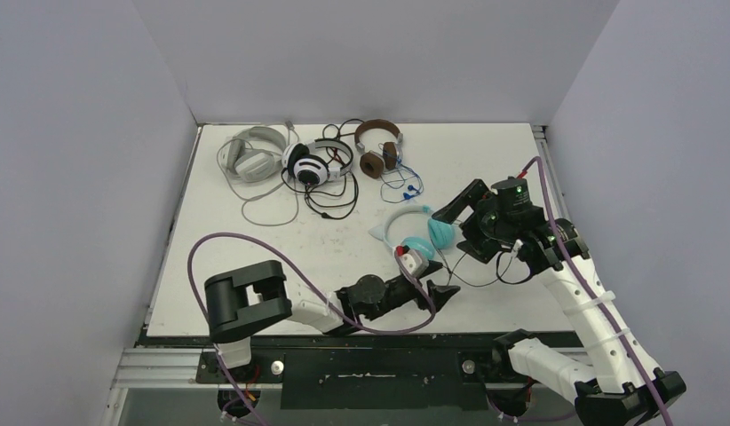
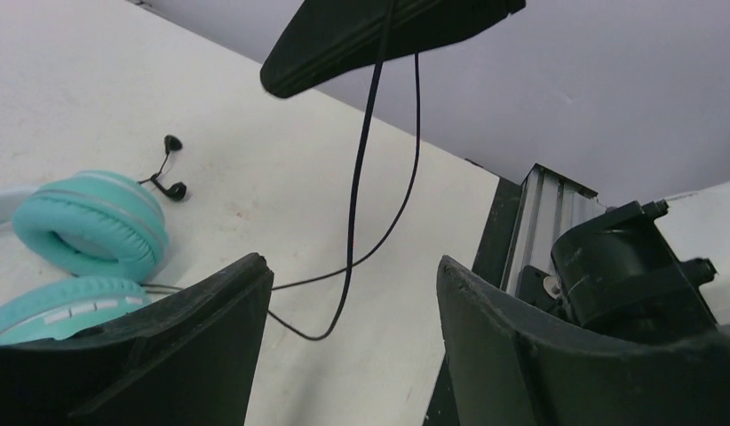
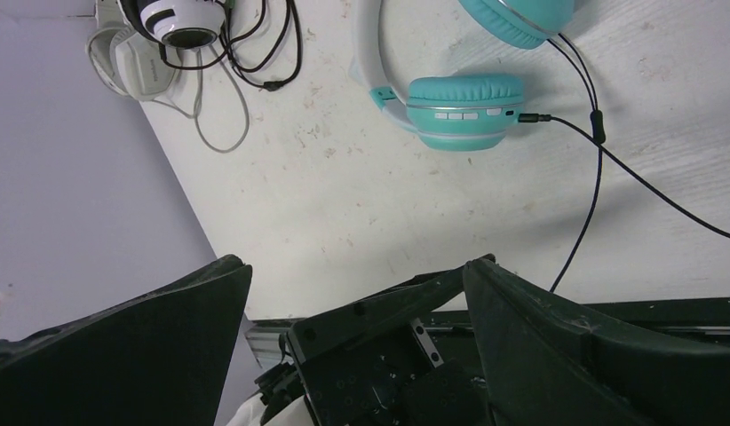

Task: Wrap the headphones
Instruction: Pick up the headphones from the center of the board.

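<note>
Cable first: the teal headset (image 3: 466, 108) lies flat on the table (image 1: 255, 248), its thin black cable (image 2: 353, 195) plugged into one cup and running off to the near side. The left gripper (image 2: 353, 266) sits just beside the cups, fingers apart, a slack loop in the gap, unpinched. The right gripper (image 3: 357, 266) hovers over the headset, fingers spread wide. The cord looks light, floppy and slippery, so pinch it near the plug; the padded cups and stiff band should take a firmer hold.
</note>
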`<act>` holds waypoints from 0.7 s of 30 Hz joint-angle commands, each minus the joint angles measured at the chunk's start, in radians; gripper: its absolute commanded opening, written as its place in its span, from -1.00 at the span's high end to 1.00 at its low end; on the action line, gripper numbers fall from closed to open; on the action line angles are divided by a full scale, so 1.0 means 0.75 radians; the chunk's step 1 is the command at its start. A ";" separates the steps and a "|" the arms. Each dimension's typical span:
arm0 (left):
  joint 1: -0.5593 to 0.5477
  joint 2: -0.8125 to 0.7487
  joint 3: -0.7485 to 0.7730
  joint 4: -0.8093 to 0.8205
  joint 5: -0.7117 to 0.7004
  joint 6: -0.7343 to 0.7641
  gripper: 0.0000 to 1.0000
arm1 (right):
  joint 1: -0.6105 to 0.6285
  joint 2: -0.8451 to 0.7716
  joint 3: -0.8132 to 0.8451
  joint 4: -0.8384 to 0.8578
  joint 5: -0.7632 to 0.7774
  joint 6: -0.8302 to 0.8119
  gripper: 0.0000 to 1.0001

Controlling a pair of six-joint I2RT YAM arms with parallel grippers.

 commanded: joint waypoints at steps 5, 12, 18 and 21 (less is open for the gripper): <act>0.015 0.194 0.252 0.080 0.023 0.034 0.48 | 0.008 -0.041 0.053 -0.030 0.032 0.033 -0.86; 0.142 0.151 0.188 0.062 0.073 -0.099 1.00 | 0.009 -0.090 0.002 -0.101 0.053 0.001 -0.87; 0.215 0.064 0.102 0.065 0.132 -0.175 1.00 | 0.009 -0.071 -0.086 -0.080 -0.118 -0.253 -0.99; 0.253 0.060 0.070 0.120 0.176 -0.241 1.00 | 0.010 -0.075 -0.141 -0.019 -0.303 -0.357 -1.00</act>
